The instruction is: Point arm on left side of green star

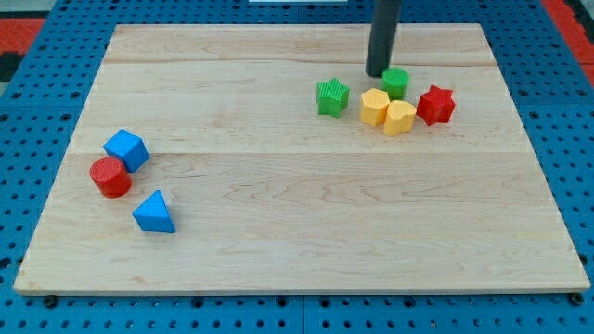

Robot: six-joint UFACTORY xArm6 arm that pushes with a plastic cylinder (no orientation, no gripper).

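Wooden board [297, 241] holds two green, two yellow, two red, two blue blocks; my tip [378, 73], holding nothing, touches the green cylinder [396, 82].

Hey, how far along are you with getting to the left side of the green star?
Done: my tip is on the board, near the view's top. In hand: it sits beside the green cylinder, up and to the right of the green star, not touching the star. Left: swing around to the star's left side; the wood there looks open, so the path seems easy.
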